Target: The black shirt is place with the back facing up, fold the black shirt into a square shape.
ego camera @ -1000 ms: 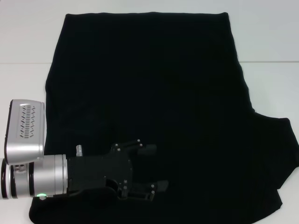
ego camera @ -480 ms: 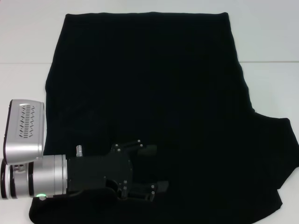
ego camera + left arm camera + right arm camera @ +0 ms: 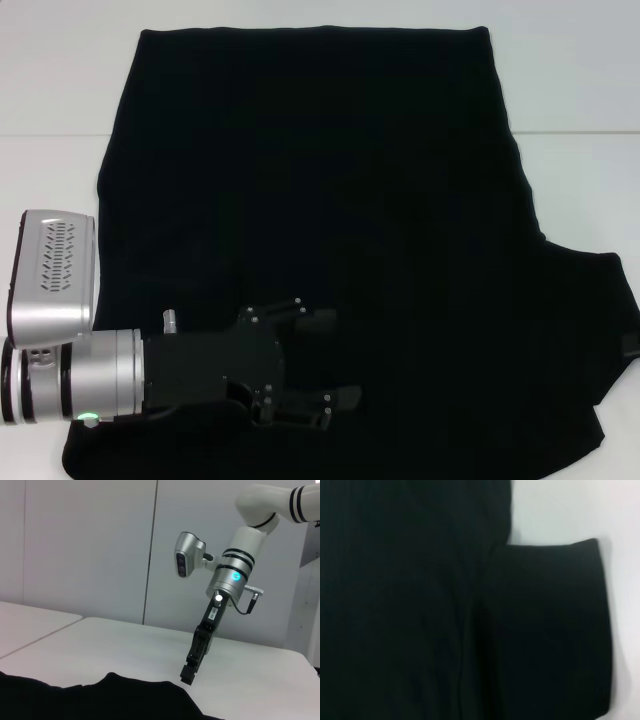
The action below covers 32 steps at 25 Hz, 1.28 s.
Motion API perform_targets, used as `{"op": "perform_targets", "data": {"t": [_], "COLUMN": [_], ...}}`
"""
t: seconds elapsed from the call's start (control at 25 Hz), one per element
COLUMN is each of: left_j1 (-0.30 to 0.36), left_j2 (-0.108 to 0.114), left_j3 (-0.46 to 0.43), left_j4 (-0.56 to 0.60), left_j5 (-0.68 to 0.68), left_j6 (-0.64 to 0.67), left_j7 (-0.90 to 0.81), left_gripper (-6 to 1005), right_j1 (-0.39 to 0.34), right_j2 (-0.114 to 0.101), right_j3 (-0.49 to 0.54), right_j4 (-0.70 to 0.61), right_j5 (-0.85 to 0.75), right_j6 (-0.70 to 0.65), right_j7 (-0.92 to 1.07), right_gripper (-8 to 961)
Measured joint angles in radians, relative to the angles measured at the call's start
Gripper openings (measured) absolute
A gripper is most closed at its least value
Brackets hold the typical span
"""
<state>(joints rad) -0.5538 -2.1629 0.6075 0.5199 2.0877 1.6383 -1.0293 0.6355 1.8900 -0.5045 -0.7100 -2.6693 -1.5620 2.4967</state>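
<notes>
since a second ago almost nothing has shifted: a dark tip now shows at the 3 o'clock edge. the black shirt (image 3: pixel 330 200) lies flat on the white table (image 3: pixel 60 80), right sleeve out at 4 o'clock. our left gripper (image 3: pixel 322 362), fingers spread, hovers at 7 o'clock. the right gripper (image 3: pixel 187 674) hangs beside the sleeve; its fingers we cannot tell. we should pinch the edge cleanly, one layer.

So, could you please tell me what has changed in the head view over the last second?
Very little. The left gripper, open above the near part of the large plain black fabric shirt, has barely shifted. A small dark part has come into view at the right edge, probably the right gripper. The shirt lies as before on the white table.
</notes>
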Motion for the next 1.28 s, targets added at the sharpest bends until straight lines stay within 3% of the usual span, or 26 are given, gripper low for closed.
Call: {"op": "perform_targets", "data": {"t": [0.08,0.4,0.6,1.28], "left_j1": [0.0,0.0,0.0,0.0], "left_j2": [0.0,0.0,0.0,0.0], "left_j3": [0.0,0.0,0.0,0.0], "left_j4": [0.0,-0.002,-0.001,-0.001], "left_j5": [0.0,0.0,0.0,0.0], "left_j6": [0.0,-0.001,-0.002,-0.009], "left_j7": [0.0,0.0,0.0,0.0], "left_gripper": [918,918,918,917], "right_j1": [0.003,0.01,0.009,0.011], "right_j2": [-0.001,0.0,0.0,0.003], "right_j3": [0.007,0.008,0.009,0.001], "right_j4": [0.011,0.048,0.049,0.077], "right_j5": [0.001,0.001,0.001,-0.004], "right_j6": [0.002,0.038,0.037,0.069], "right_j7": [-0.002,-0.005,-0.002,0.007], "right_gripper": [566,560,438,441]}}
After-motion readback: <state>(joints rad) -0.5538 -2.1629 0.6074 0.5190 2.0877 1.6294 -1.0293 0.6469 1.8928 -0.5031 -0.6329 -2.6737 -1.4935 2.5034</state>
